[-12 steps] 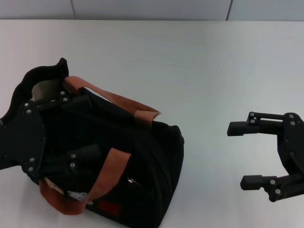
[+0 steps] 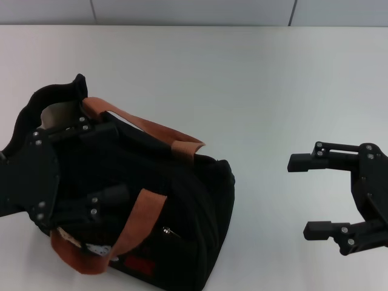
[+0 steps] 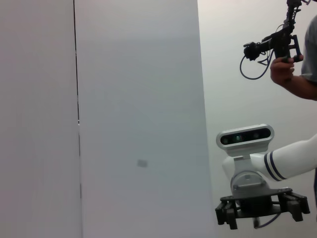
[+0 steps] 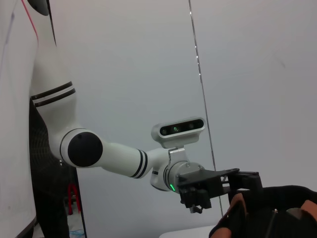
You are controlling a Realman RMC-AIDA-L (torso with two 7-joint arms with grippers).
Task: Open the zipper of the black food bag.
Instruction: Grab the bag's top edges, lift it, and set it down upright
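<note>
Your white table [image 2: 254,91] fills most of the head view. The black food bag [image 2: 182,218] sits on its left side near the front edge, boxy, much larger than either gripper, with its far end gaping so the pale lining [image 2: 57,113] shows. Two orange-brown handles [image 2: 145,130] lie across the top; a red label [image 2: 140,264] shows on the near face, low down.

Your left gripper [image 2: 91,163] is over the bag's top at its left end, fingers [image 2: 108,196] spread wide across the fabric, one near the open far end, the other by the near handle. Whether they pinch anything, can't tell. In the right wrist view the same gripper [image 4: 210,186] hangs at the bag's edge [image 4: 277,208], white arm behind it.

Your right gripper [image 2: 303,197] hovers over bare table, well apart from the bag on the right, jaws wide, holding nothing. It also shows in the left wrist view [image 3: 257,210].

The zipper [image 2: 200,194] runs as a dark line along the top toward the right end. A small silver pull [image 2: 170,231] sits on the near face; which zipper it belongs to, can't tell.
</note>
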